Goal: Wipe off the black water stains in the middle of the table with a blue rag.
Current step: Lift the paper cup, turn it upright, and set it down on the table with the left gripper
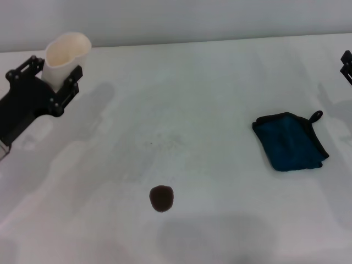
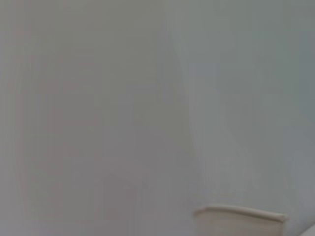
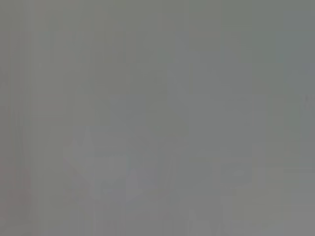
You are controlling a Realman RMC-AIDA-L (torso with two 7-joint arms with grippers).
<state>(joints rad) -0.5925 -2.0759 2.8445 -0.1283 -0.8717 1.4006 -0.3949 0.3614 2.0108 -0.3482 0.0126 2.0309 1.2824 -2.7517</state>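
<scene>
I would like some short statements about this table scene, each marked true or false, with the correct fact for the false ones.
1. The folded dark teal-blue rag covers the small roundish dark blot. False: they lie well apart.
2. The left gripper holds a white paper cup. True.
3. The right gripper grasps the rag. False: it is at the table's far right edge, away from it.
4. The rag has a small black loop. True.

This looks like a bare robot test bench in a lab. A plain white table (image 1: pixel 220 82) fills the view, with only a blank pale wall (image 1: pixel 192 19) just behind its far edge and no household furnishings around it.
</scene>
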